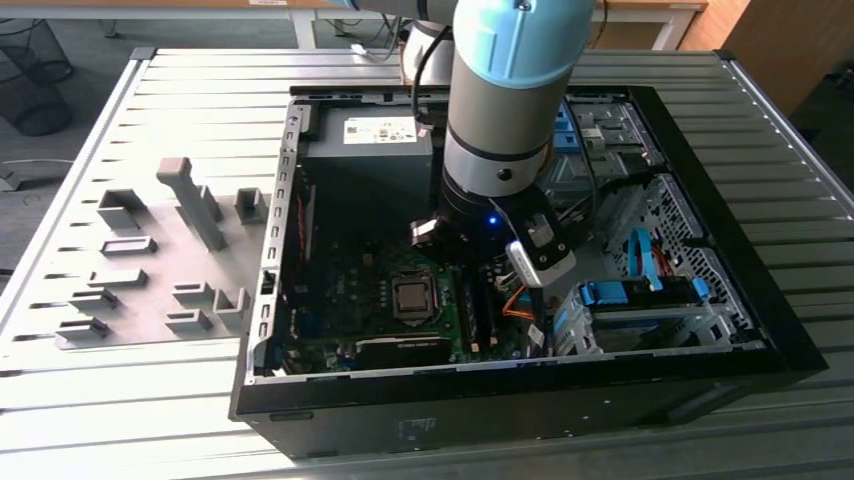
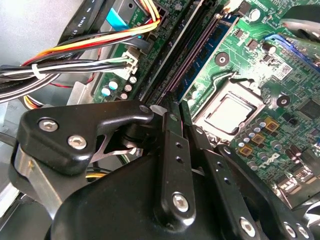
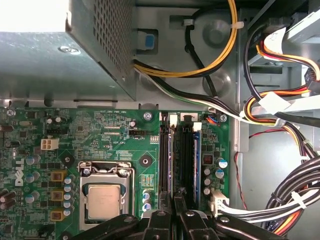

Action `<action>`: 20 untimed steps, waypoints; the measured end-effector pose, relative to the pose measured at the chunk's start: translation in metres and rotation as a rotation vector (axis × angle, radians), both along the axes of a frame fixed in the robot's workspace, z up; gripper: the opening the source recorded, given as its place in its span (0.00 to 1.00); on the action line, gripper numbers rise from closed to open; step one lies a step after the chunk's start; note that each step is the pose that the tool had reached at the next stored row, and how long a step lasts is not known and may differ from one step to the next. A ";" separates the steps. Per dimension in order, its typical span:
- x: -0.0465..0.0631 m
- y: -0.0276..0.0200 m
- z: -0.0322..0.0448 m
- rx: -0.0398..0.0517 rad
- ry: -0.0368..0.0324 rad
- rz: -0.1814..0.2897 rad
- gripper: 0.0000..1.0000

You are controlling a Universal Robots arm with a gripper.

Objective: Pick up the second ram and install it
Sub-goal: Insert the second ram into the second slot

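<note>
While the gripper (image 3: pixel 175 200) hung low inside the computer case (image 1: pixel 747 300), its fingers (image 3: pixel 161 220) were drawn close with only a sliver between them. Whether they pinched anything in that sliver I could not tell. The second ram (image 3: pixel 169 160), as I judged it, stood edge-on in its slot directly in line with that gap. It looked seated or nearly so. A bluish neighbouring stick (image 3: pixel 196 165) sat just beside it in the next slot.

Seen in the exterior view, the processor socket (image 1: pixel 411 297) lay near the gripper at about eight o'clock. A bundle of cables (image 3: pixel 280 200) crowded in at four o'clock. The power supply (image 1: pixel 367 140) closed things off at eleven o'clock.

The chief risk seemed to be a stick pressed down slightly askew, which could leave one end unlatched or strain the slot. A sideways drift could also knock the neighbouring stick or catch the cables.

Open room was mostly straight upward, because the case walls rose on every side. The drive cage (image 1: pixel 641 295) stood near at three o'clock. Beyond the case wall at nine o'clock, the grey holder blocks (image 1: pixel 134 245) sat well apart on the slatted table (image 1: pixel 160 370).
</note>
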State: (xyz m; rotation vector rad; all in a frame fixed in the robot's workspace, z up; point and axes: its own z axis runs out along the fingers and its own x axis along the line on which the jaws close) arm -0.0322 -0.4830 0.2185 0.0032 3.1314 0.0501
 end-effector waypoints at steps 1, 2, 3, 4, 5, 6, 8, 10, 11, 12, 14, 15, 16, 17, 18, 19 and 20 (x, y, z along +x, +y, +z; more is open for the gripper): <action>0.000 0.0000 0.0000 0.0001 -0.0001 0.000 0.14; 0.000 0.0000 -0.0001 0.0000 0.0000 0.000 0.14; 0.000 0.0000 -0.0001 0.0001 0.0000 0.000 0.14; 0.000 0.0000 -0.0001 0.0000 0.0000 0.000 0.14; 0.000 0.0000 -0.0001 0.0001 -0.0001 0.000 0.14; 0.000 0.0000 -0.0001 0.0001 0.0000 0.000 0.14; 0.000 -0.0001 -0.0002 0.0005 -0.0001 0.000 0.14; 0.000 -0.0007 -0.0002 0.0007 -0.0001 -0.001 0.14; 0.000 -0.0010 -0.0002 0.0006 0.0000 -0.002 0.14; 0.000 -0.0013 -0.0002 0.0006 -0.0001 -0.003 0.14; 0.000 -0.0014 -0.0002 0.0007 -0.0001 -0.008 0.14; 0.000 -0.0014 -0.0002 0.0006 -0.0001 -0.012 0.14; 0.000 -0.0015 -0.0001 0.0006 0.0000 -0.016 0.14; 0.001 -0.0015 -0.0001 0.0006 0.0000 -0.019 0.14; 0.001 -0.0015 -0.0002 0.0006 0.0000 -0.021 0.14; 0.001 -0.0015 -0.0002 0.0007 -0.0001 -0.022 0.14; 0.001 -0.0015 -0.0003 0.0006 -0.0001 -0.023 0.14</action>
